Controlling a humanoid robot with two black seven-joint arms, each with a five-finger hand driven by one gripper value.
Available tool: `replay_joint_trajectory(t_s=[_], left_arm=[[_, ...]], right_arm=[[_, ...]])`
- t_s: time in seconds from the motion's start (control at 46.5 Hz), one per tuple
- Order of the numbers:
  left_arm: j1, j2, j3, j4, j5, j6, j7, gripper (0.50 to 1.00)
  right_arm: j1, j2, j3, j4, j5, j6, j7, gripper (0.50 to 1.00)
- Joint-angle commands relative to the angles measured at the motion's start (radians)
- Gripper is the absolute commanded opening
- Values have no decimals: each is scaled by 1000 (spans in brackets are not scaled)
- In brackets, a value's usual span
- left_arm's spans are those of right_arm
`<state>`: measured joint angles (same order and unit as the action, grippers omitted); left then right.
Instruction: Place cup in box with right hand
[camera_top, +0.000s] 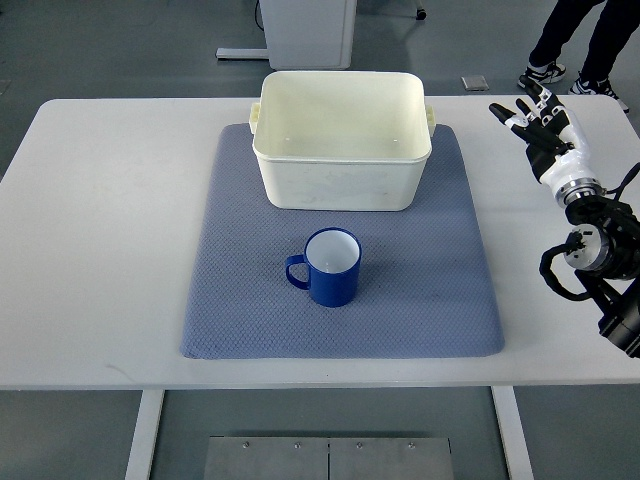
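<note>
A white worktop (100, 250) carries a blue-grey mat (440, 290) that covers its middle, reaching from near the far edge almost to the near edge. On the mat's far half stands a cream plastic box (340, 175), open at the top, with small lugs midway along its left and right sides. It holds nothing that can be seen.

The cup (332, 267) stands upright on the mat, near of the box and apart from it, roughly at the mat's centre. It is dark blue outside and white inside, and its handle points towards the worktop's left edge.

The right hand (538, 118) hovers over the worktop's far right corner, well apart from both cup and box. Its fingers (512, 118) are spread and extended, holding nothing. The arm behind it runs back along the right edge, with black joints and cables showing.

Beyond the far edge, on the grey floor, a person's legs and shoes (545, 72) show at the top right, and the base of a white cabinet (305, 30) stands behind the box.
</note>
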<state>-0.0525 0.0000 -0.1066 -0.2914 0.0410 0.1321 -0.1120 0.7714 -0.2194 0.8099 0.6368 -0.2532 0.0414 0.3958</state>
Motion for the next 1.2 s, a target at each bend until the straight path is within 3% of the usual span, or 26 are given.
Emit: replay_joint_trajectory(t_s=[0.0, 1.182], left_arm=[[-1, 0, 1, 0, 0, 0, -1, 1000], [11, 0, 2, 0, 0, -3, -3, 1000]], right_arm=[[0, 0, 0, 1, 0, 0, 0, 1000], [16, 0, 0, 0, 0, 1, 0, 1000]])
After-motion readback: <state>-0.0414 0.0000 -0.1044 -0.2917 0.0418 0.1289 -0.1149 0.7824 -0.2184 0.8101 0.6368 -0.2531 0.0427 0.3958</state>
